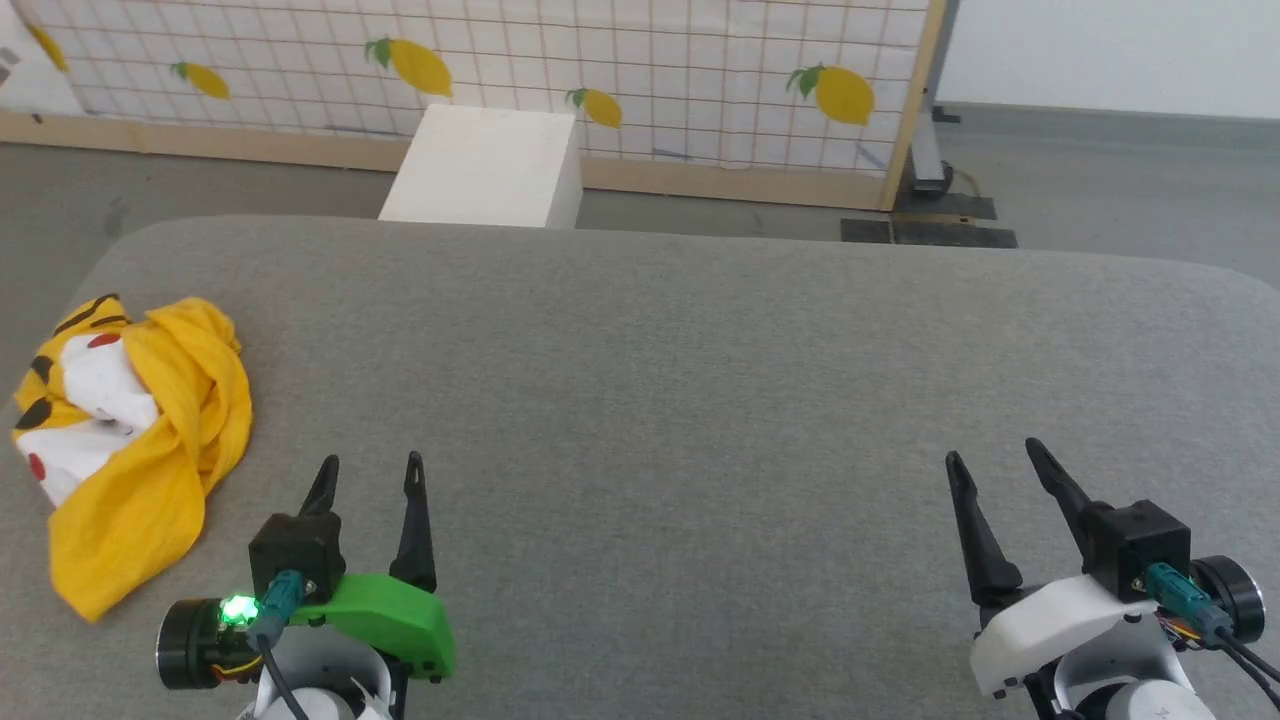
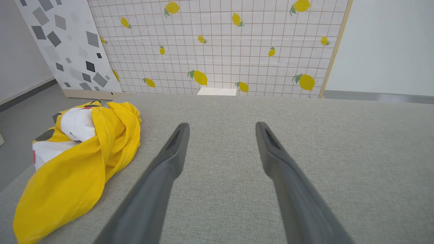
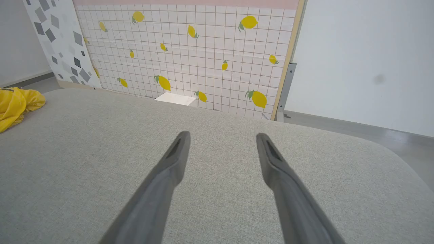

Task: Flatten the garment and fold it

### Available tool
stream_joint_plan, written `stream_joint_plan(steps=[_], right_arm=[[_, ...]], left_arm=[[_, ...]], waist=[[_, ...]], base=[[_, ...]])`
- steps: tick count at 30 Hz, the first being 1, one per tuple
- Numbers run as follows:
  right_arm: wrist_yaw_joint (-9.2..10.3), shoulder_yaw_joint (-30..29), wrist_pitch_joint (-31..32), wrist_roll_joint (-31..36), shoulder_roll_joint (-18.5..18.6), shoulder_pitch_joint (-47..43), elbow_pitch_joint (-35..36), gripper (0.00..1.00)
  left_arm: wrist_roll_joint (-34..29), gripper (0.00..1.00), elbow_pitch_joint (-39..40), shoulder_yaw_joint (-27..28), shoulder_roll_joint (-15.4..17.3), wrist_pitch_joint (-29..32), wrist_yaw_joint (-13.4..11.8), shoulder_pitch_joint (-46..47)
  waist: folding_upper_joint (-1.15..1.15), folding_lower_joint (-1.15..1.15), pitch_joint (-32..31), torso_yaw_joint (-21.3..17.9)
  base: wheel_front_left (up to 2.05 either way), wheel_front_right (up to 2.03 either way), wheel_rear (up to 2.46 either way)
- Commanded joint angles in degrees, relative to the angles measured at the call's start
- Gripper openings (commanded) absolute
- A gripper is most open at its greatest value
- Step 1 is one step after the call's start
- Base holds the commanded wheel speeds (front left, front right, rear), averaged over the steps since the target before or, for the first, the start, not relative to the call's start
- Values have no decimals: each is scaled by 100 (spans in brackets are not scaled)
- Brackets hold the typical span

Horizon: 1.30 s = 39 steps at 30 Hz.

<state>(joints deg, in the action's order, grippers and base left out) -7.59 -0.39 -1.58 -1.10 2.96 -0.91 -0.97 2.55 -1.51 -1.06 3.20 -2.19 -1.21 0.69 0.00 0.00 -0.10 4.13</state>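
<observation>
Though near wide-open left claw (image 1: pixel 372 460), garment (image 1: pixel 150 450) in a heap, possibly twisted.

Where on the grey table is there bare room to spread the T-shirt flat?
The table is bare from the crumpled garment at its left edge across to its right edge, including between the left gripper and right gripper. The crowded spot is the left edge, where the garment lies bunched.

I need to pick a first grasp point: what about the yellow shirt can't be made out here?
Head view: the garment is bunched; its own folds hide collar, sleeves and hem.
Left wrist view: folds cover much of the print.
Right wrist view: the left edge cuts it off.
</observation>
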Motion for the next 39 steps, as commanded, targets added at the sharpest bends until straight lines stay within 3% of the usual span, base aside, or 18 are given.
stream_joint_plan(steps=[1, 16, 39], right_arm=[[2, -3, -74, -56, -3, 53, -31, 100], [3, 98, -249, -203, -4, 119, -158, 100], [5, 137, -425, -303, -5, 242, -272, 100]], left_arm=[[58, 100, -18, -11, 26, -78, -53, -6], [276, 100, -27, 28, 97, -278, -239, -115], [569, 100, -86, 4, 89, -573, -505, -180]], waist=[[0, 0, -8, 142], [0, 0, -52, 877], [0, 0, 28, 1611]], base=[[0, 0, 0], [0, 0, 0], [-1, -1, -1]])
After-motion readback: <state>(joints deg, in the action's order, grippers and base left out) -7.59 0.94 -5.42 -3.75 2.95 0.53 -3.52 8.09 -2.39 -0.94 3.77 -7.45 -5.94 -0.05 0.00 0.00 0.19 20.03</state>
